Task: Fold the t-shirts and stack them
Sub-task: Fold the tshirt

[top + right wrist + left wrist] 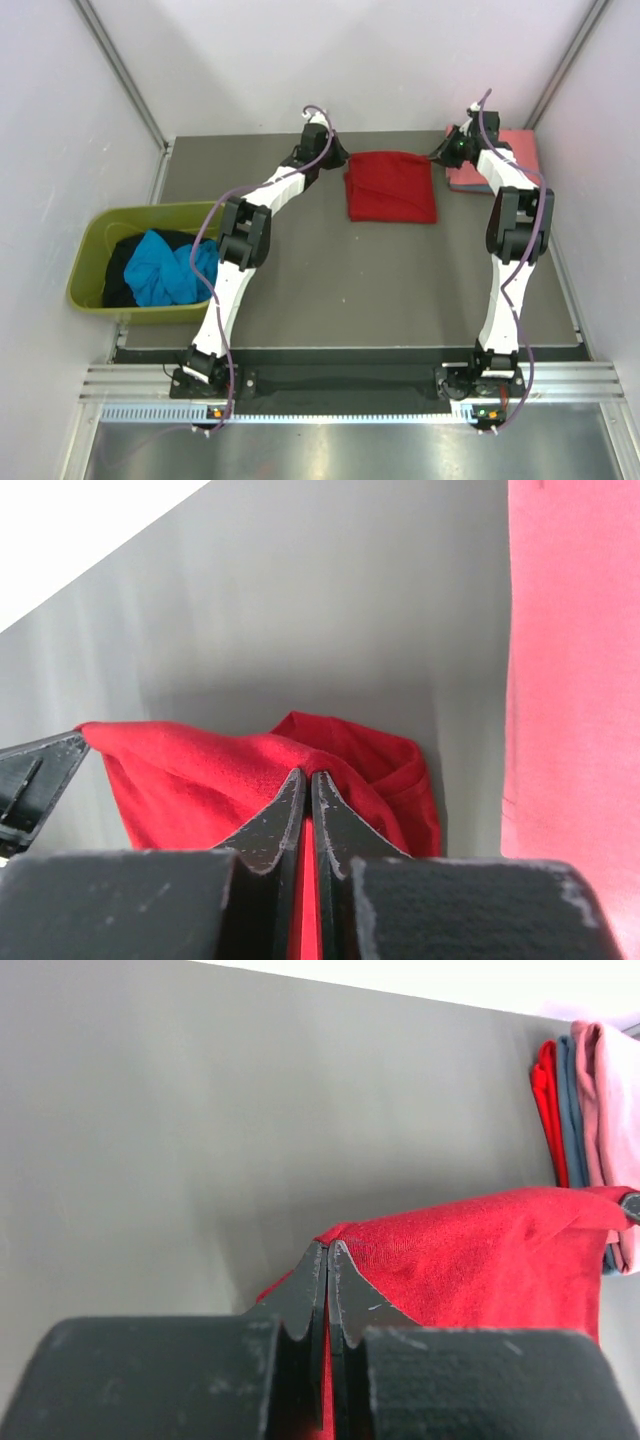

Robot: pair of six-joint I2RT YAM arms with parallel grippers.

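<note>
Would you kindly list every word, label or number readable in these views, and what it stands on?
None: no text can be read in any view.
The red shirt, the stack and the tub are plain, with no print or label showing.

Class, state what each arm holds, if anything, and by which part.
Both hold the red t-shirt: the left fingers pinch its far left corner, the right fingers its far right corner.

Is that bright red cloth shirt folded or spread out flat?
Folded: the bright red cloth shirt forms a compact rectangle, no sleeves showing.
</note>
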